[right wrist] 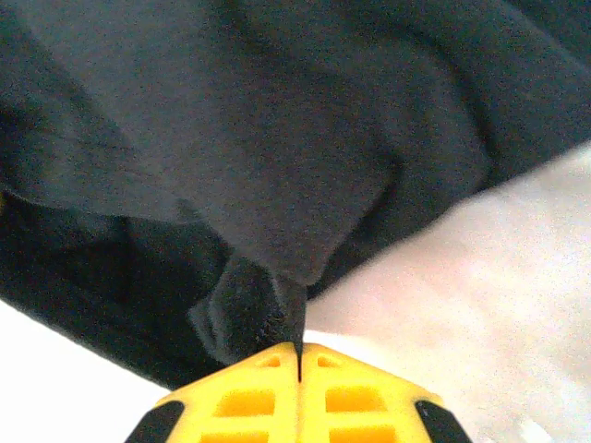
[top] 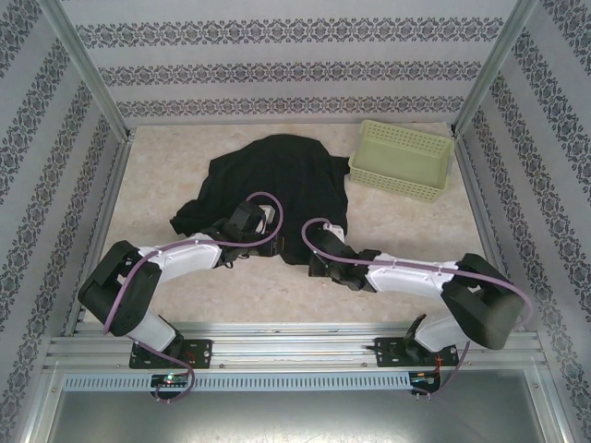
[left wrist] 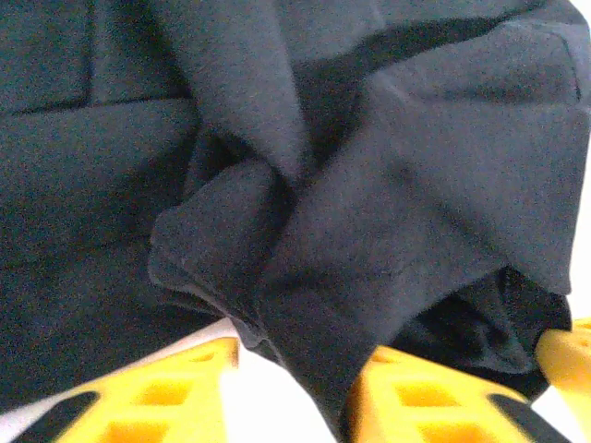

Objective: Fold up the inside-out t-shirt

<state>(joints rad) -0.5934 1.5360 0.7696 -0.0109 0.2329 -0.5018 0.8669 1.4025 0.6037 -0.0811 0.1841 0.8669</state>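
The left arm and right arm are bolted side by side to the rail at the near edge of the bench. Both reach forward and meet the near edge of the inside-out t-shirt. In the left wrist view, the left fingers stand partly apart. A hanging fold of black cloth lies between them, close against one finger, with pale bench visible between the fold and the other finger. Nothing is clamped there. In the right wrist view, the right fingers are pressed together tip to tip. They pinch a small peak of black cloth that rises straight from the line where the two meet, and the cloth above it is drawn up into a ridge over the bench. The t-shirt lies as a loose, rumpled black heap on the middle of the bench, a little left of centre, its bulk extending toward the far side. A narrow flap trails out at its near left. At the far right of the bench sits a pale green perforated basket, upright. The shirt's far right edge comes right up to the basket's near left corner; whether they touch cannot be told. Patterned walls close in the bench on the far side and both flanks.
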